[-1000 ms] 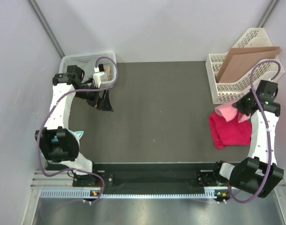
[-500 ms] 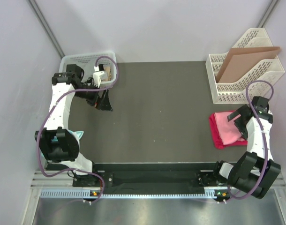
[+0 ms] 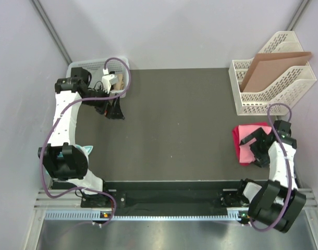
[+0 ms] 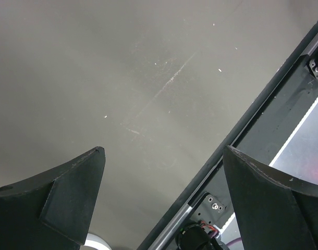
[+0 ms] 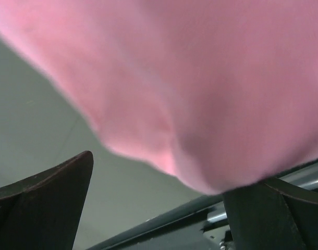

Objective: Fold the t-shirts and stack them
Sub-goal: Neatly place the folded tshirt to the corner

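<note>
Fingers of my right gripper stood spread wide over the salmon-pink t-shirt, which lay atop the magenta-red t-shirt at the right side of the table, near the file rack. My left gripper hovered, equally wide, beside the basket.

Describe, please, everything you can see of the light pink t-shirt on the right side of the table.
The light pink t-shirt is soft, matte cloth folded into a compact, roughly rectangular bundle. It lies flat near the right edge of the dark table, on top of the magenta-red t-shirt, whose rim shows at its left and far sides. The right claw stands over it with its jaws open and hides its right part. Contact cannot be judged. In the right wrist view it is a close pink blur.
</note>
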Controlling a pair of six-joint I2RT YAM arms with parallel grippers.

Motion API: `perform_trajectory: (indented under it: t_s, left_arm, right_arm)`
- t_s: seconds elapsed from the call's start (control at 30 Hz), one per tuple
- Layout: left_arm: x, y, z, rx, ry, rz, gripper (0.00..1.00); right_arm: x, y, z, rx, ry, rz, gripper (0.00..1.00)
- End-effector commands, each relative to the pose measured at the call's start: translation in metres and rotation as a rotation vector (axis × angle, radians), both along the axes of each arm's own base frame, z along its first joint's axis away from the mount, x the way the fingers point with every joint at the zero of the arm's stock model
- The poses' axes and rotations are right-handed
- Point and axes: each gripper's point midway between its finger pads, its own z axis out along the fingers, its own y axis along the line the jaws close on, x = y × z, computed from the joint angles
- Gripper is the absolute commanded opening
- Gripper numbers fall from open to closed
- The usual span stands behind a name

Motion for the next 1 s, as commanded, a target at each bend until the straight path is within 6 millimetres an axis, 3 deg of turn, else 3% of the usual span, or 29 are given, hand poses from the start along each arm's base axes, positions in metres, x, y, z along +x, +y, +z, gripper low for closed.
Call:
perform_trajectory:
  t_s: [0.0, 0.03, 0.13, 0.2, 0.33, 0.47, 0.57, 0.7, 0.77, 0.9, 0.97]
  left_arm:
    - [-0.022, -0.006, 0.013, -0.041, 0.079, -0.001, 0.99]
    - [-0.021, -0.006, 0.016, -0.043, 0.078, 0.007, 0.99]
    - [-0.019, -0.005, 0.020, -0.035, 0.072, 0.015, 0.99]
    - [-0.019, -0.004, 0.021, -0.027, 0.063, 0.016, 0.99]
    - [-0.020, -0.003, 0.022, -0.027, 0.068, 0.020, 0.99]
    - [-0.018, -0.002, 0.023, -0.018, 0.058, 0.022, 0.99]
    - [-0.016, -0.003, 0.022, -0.026, 0.063, 0.021, 0.99]
    - [-0.018, -0.005, 0.021, -0.039, 0.077, 0.020, 0.99]
    - [-0.019, -0.004, 0.021, -0.026, 0.070, 0.021, 0.99]
    - [-0.024, 0.001, 0.023, 0.012, 0.044, 0.023, 0.99]
    - [-0.026, 0.003, 0.021, 0.024, 0.047, 0.026, 0.99]
  right_arm:
    - [0.030, 0.014, 0.076, 0.015, -0.231, 0.033, 1.00]
    - [0.039, 0.013, 0.098, 0.013, -0.278, 0.021, 1.00]
    - [0.050, 0.010, 0.132, -0.001, -0.342, 0.009, 1.00]
    - [0.056, 0.008, 0.139, -0.006, -0.365, 0.002, 1.00]
    - [0.061, 0.010, 0.119, 0.035, -0.346, -0.012, 1.00]
    - [0.050, 0.014, 0.095, 0.058, -0.276, -0.001, 1.00]
    - [0.049, 0.012, 0.092, 0.043, -0.282, -0.010, 1.00]
    - [0.075, 0.005, 0.100, 0.050, -0.364, -0.049, 1.00]
    - [0.094, -0.008, 0.093, 0.043, -0.363, -0.081, 1.00]
    - [0.134, -0.023, 0.053, 0.121, -0.327, -0.088, 1.00]
    - [0.141, -0.024, 0.034, 0.161, -0.284, -0.085, 1.00]
